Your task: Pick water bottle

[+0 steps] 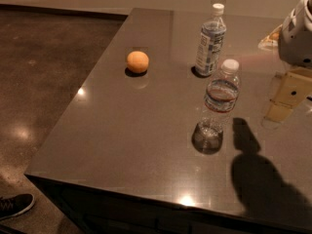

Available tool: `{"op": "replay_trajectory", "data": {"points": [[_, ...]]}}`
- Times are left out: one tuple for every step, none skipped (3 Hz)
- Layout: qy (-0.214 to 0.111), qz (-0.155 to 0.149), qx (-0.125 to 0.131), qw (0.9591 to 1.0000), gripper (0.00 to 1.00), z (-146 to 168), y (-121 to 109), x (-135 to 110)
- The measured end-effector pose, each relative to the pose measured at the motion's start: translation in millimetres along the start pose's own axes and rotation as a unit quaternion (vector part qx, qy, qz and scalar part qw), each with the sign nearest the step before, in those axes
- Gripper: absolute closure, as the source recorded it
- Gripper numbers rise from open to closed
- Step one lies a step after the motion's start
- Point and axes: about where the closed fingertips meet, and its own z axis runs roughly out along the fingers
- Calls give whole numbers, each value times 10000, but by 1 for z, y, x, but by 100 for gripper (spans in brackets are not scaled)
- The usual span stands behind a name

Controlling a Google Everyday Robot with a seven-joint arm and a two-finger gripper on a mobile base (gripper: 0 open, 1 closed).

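The water bottle [219,106] stands upright near the middle of the grey table [131,130]. It is clear ribbed plastic with a white cap and a narrow reddish-brown label band. My gripper [282,108] hangs at the right edge of the view, to the right of the bottle and apart from it, well above the table. It holds nothing that I can see. Its shadow falls on the table below and right of the bottle.
A second bottle with a tall white-and-blue label [210,42] stands behind the water bottle. An orange [138,62] lies at the left of the table. A pale part of my gripper shows at the far right. The table edge runs along the left and front; a shoe [14,204] is on the floor.
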Motion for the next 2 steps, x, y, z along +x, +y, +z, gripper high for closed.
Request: {"op": "replay_trajectory", "data": {"points": [[0, 0, 1, 10000, 0, 0, 0, 0], [-275, 58, -26, 9996, 0, 2, 0, -3]]}}
